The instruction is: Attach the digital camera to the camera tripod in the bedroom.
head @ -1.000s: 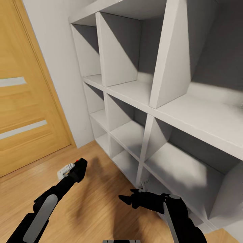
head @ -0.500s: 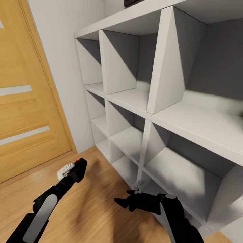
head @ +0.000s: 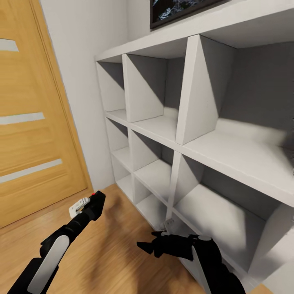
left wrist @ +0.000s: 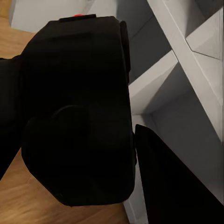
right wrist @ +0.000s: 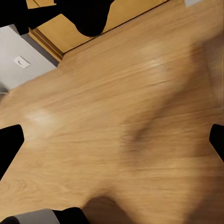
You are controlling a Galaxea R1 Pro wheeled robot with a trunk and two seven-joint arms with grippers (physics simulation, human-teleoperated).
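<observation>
Here, digital camera [left wrist: 79,112] clamped inside left gripper [head: 93,204]; right gripper [head: 148,244] fingers spread, empty.

Matt white shelves [head: 196,143], seemingly satin wood floor [right wrist: 121,116].

We find no text, label, brand, number or sign that can be read in these views. The digital camera [head: 94,203] shows only a plain red button on its black body. The white cube shelves [head: 196,134], the wooden door [head: 28,122] and the dark screen [head: 179,10] above the shelves carry no writing we can read.
</observation>
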